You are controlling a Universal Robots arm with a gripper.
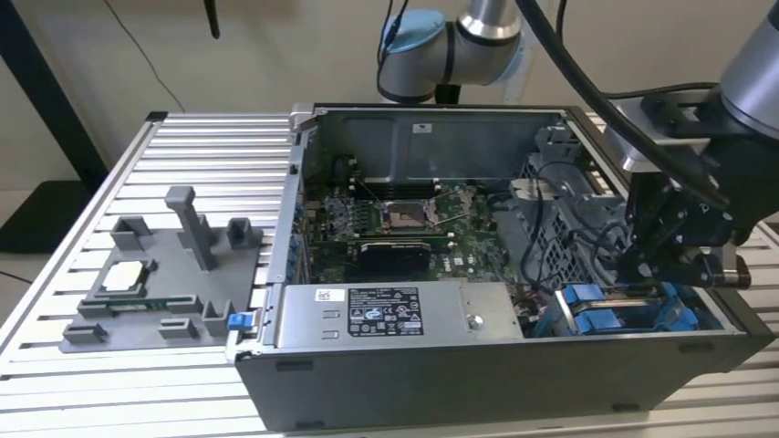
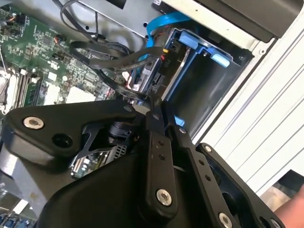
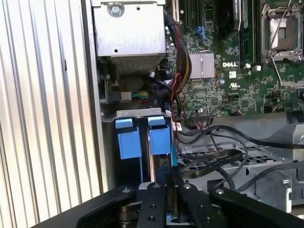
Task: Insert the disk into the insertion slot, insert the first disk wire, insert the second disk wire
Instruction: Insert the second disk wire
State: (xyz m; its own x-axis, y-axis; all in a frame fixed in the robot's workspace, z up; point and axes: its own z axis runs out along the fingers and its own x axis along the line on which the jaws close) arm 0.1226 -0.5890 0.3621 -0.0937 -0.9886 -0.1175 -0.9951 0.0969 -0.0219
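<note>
The open computer case lies on the slatted table. At its corner on the exterior view's right is the insertion slot [image 1: 681, 315], a grey bay with blue rails [image 2: 202, 47]. The disk stands on edge inside it, its silver side [image 2: 146, 76] and blue carrier tabs [image 3: 129, 140] showing. My gripper [image 1: 643, 274] reaches down into the case right at the disk's inner end. Its fingers [image 2: 153, 142] lie close together, shut [image 3: 173, 179]. Black wires [image 2: 107, 57] loop past the tips; I cannot tell whether one is pinched. A blue flat cable [image 2: 159, 23] curves by the bay.
The grey power-supply box [image 1: 389, 315] sits along the case's front beside the bay. The motherboard [image 1: 389, 219] fills the case floor, with a perforated metal cage [image 1: 554, 228] and wire bundles close to my gripper. A grey parts fixture [image 1: 159, 292] stands on the table [image 1: 207, 137] at the exterior view's left.
</note>
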